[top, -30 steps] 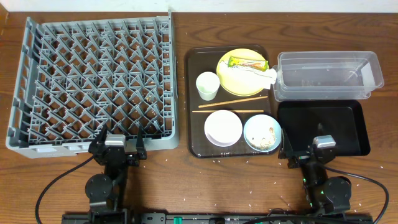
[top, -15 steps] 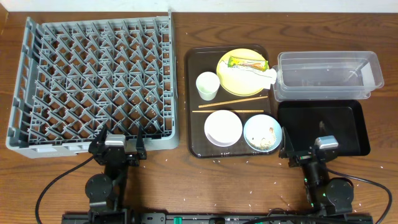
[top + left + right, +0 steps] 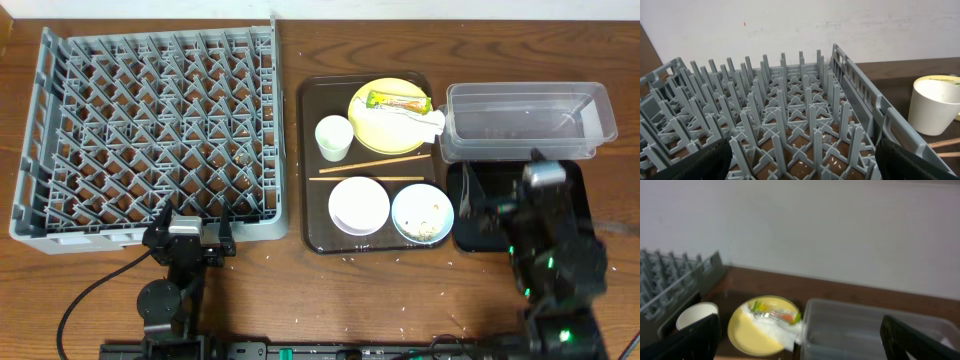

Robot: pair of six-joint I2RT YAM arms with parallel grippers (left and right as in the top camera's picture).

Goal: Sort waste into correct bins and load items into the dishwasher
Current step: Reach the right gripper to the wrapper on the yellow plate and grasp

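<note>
Because it is thin printed film, the green-and-yellow snack wrapper (image 3: 398,101) is judged to be very light, limp and slippery. A pinch across its narrow middle is likely to hold best, since a grip at one end may let it slide out. It is seen lying flat on the far part of the round yellow plate (image 3: 368,125). Beside it, a crumpled white paper piece (image 3: 432,122) hangs over the plate's right edge and touches the clear plastic tub (image 3: 525,92). The paper is judged soft and easily crushed.

The plate is set at the far end of a dark brown serving tray (image 3: 310,160). A white cup (image 3: 333,137), chopsticks (image 3: 375,166) and two bowls are laid out nearer on the tray.

The right gripper (image 3: 805,336) is raised above the black tray (image 3: 480,172). It is pointed toward the plate with its fingers spread wide, and nothing is held. The left gripper (image 3: 800,165) is parked low at the near edge of the grey dish rack (image 3: 150,120). Its fingers are likewise spread and empty.
</note>
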